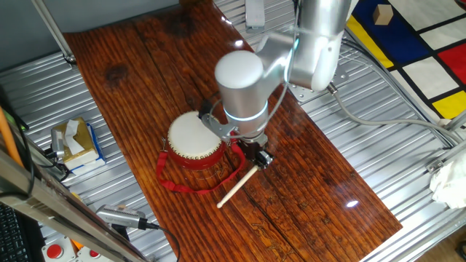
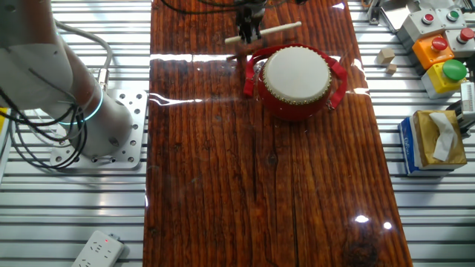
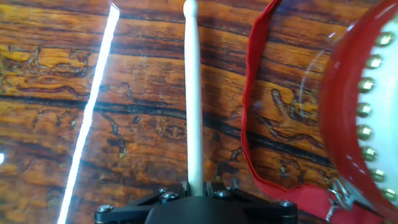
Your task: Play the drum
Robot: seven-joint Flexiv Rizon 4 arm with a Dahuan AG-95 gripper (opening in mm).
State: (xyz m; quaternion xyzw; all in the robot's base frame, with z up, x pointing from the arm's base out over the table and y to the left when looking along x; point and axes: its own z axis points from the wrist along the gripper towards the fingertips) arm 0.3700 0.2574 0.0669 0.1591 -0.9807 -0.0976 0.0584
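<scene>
The small round red drum (image 1: pixel 194 143) with a cream-white skin head stands upright on the dark striped wooden desk (image 1: pixel 306 196), its red fabric strap (image 1: pixel 191 188) lying loose around it. The drum looks light and stiff, but its skin is probably delicate, so I think it should be struck softly and not be grasped. Just beside it, to the right in the first fixed view, a thin pale wooden stick (image 1: pixel 238 186) is held above the desk. The gripper (image 1: pixel 256 156) is closed on the upper end of this stick, low over the desk.
</scene>
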